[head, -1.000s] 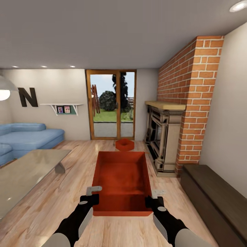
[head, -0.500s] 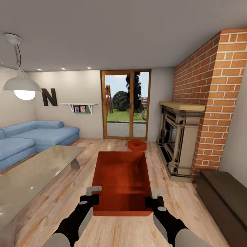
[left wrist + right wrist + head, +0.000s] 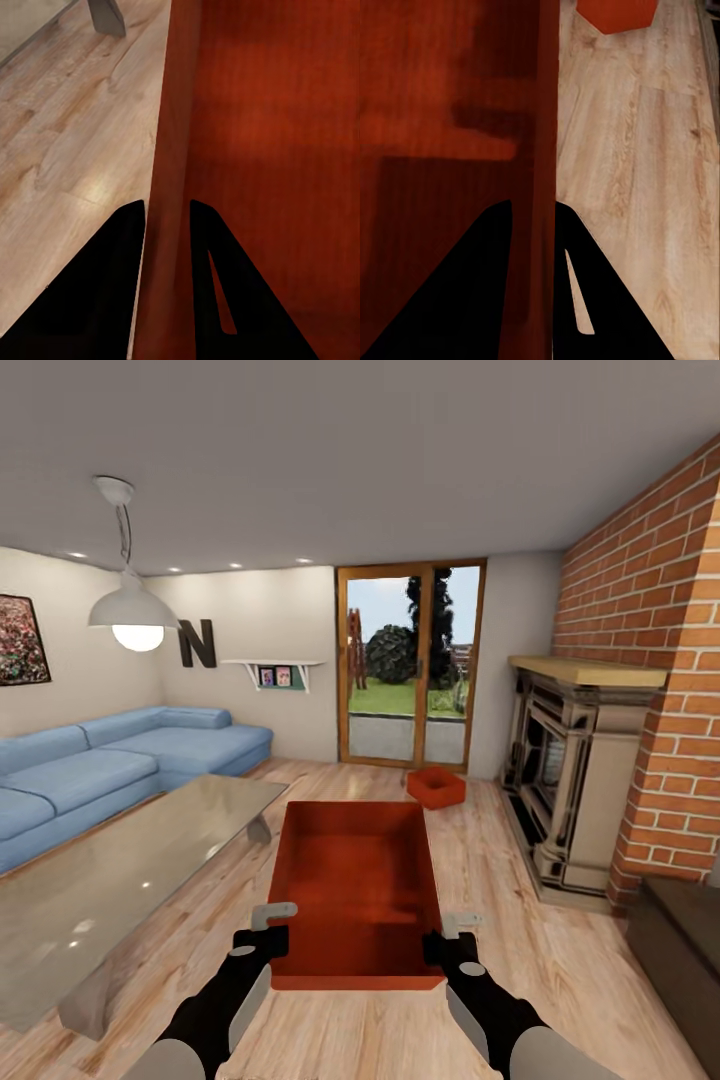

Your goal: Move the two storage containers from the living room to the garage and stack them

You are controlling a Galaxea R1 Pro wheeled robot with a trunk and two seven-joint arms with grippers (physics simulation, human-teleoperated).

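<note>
Camera has swung left since the earlier frames: fireplace and brick slid toward the right edge, more sofa plus a wall picture came in at left; the held bin keeps its spot at lower centre, so the view turned, not the things.

Nearest, lower centre of the head view: left end effector (image 3: 272,922) clenched on the left wall of the near storage container (image 3: 355,890), one finger each side of the wall in the left wrist view (image 3: 166,225). Right end effector (image 3: 452,930) likewise clamped on the bin's right wall, wall between its fingers (image 3: 534,225). Container is red-orange, open top, level, carried above the wood-plank floor (image 3: 560,960) between both arms.

Left middle: glass coffee table (image 3: 120,880), just beside the bin's left side. Lower right edge: dark low bench (image 3: 685,930).

Farther, right: fireplace (image 3: 570,780) against the brick chimney (image 3: 680,660). Centre, on the floor near the glass door (image 3: 410,665): second storage container (image 3: 437,787), well apart from the held one; it also shows in the right wrist view (image 3: 616,15).

Left: blue sofa (image 3: 110,760). Upper left: pendant lamp (image 3: 133,610), letter N (image 3: 197,644), small shelf (image 3: 272,668), picture (image 3: 20,640) at the left edge.
</note>
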